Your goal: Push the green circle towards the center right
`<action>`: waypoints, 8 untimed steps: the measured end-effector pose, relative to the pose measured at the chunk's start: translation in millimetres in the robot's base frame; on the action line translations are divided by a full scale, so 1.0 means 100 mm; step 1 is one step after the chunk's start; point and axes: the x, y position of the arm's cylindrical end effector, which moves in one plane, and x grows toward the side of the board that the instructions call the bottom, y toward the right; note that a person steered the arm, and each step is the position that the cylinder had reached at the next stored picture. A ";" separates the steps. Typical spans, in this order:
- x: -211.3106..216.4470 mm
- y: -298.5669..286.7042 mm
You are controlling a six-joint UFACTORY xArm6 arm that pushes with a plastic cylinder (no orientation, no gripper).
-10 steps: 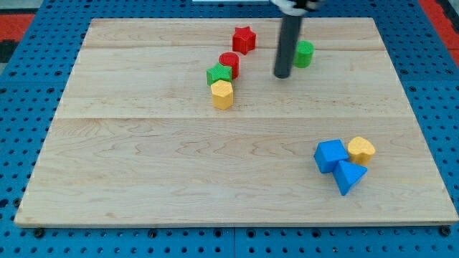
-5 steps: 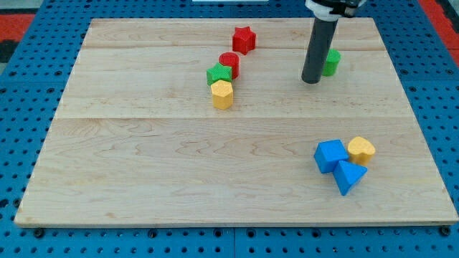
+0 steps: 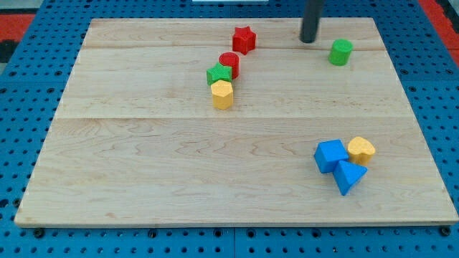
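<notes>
The green circle point(image 3: 341, 51) is a small green cylinder on the wooden board point(image 3: 143, 165), near the view's top right. My tip point(image 3: 308, 40) is the lower end of the dark rod. It stands up and to the left of the green circle, a short gap away, not touching it.
A red star point(image 3: 244, 39) lies left of my tip. A red circle point(image 3: 229, 64), a green star point(image 3: 218, 74) and a yellow hexagon point(image 3: 222, 94) cluster left of centre. A blue cube point(image 3: 330, 155), a blue triangle point(image 3: 348, 176) and a yellow block point(image 3: 361, 150) cluster at the lower right.
The green circle has slid right, from beside the rod to nearer the right edge. My tip moved right, then back up towards the view's top, leaving the circle.
</notes>
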 end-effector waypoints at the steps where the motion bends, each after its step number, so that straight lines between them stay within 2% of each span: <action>1: 0.27 0.17; 2: 0.05 0.21; 3: 0.03 0.54; 5: 0.85 0.34; 6: 0.78 0.30; 8: 0.22 0.06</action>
